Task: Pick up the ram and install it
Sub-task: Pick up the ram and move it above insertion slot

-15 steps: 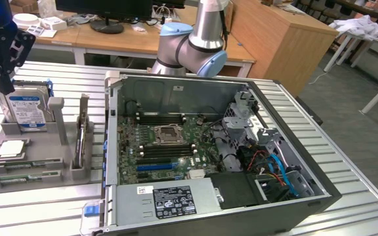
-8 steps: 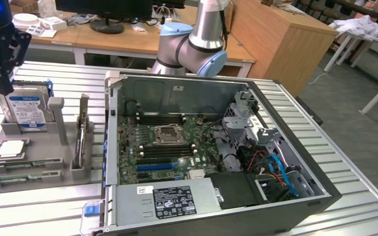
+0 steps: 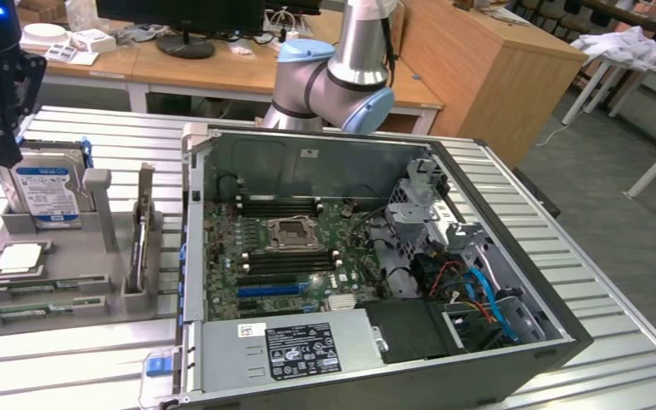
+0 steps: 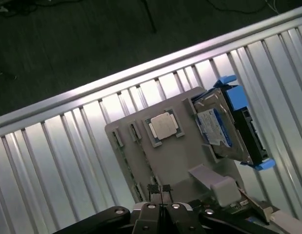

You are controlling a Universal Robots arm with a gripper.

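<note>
Ram (image 3: 43, 285) and second ram (image 3: 20, 311) on edge in gray holder (image 3: 100, 198) — long axes along exterior view's left-right. Gripper (image 4: 160, 191) over holder — clenched, empty.

A silver, blue-labelled hard drive (image 3: 45, 190) stands upright at the grey plastic holder's (image 3: 98, 198) corner; a square silver CPU chip (image 3: 20, 256) lies flat beside it.

The pincer (image 3: 7, 158) hangs over the grey holder (image 3: 98, 192) carrying two ram sticks (image 3: 49, 285), beside the open computer (image 3: 305, 158).

Gripper (image 4: 160, 191) closed, tips tog.
</note>
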